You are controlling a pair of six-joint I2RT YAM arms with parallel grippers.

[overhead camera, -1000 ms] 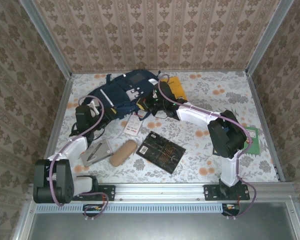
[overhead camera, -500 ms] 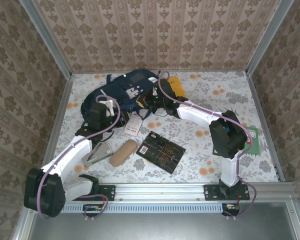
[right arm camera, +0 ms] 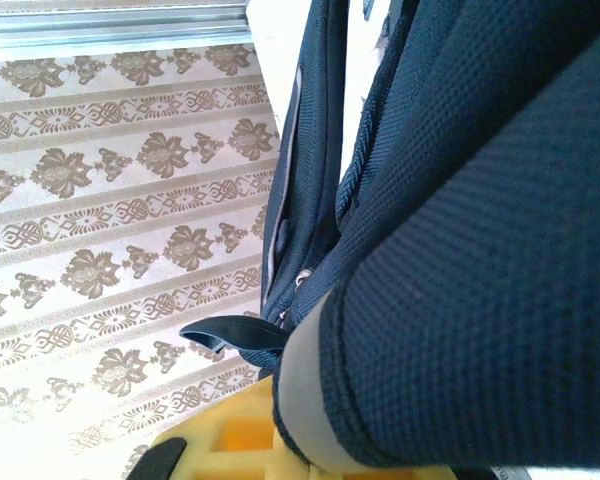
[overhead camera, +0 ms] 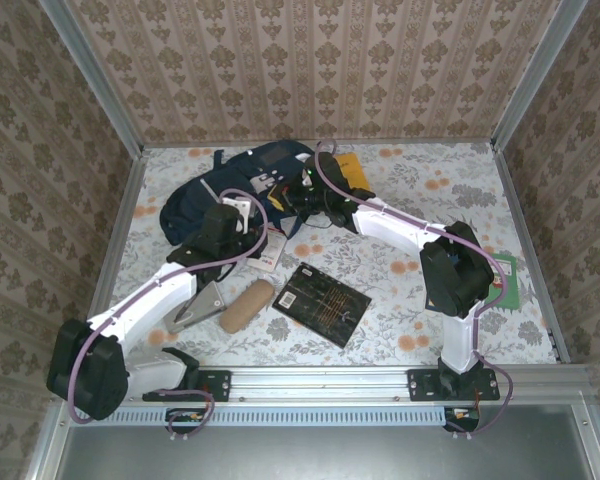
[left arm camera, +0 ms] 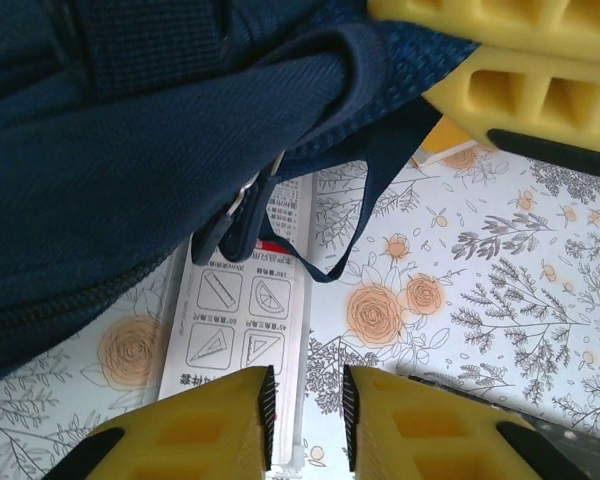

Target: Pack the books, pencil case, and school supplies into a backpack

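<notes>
With the right tool (overhead camera: pixel 302 196) clenched on the backpack (overhead camera: pixel 190 200) and the left tool (left arm camera: pixel 307 402) parted and empty, the fabric could slip free or the strap (left arm camera: pixel 332 262) could snag.

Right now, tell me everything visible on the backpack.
The backpack is navy woven fabric, soft and slumped, lying at the back-left of the floral table, with a pale patch on top. Close up it shows a zip line, a webbing strap loop and a small buckle. The right gripper is shut on a fold of its edge, holding it off the table. Its near edge overlaps the white packet. The left gripper is slightly open just beside it, not touching.
</notes>
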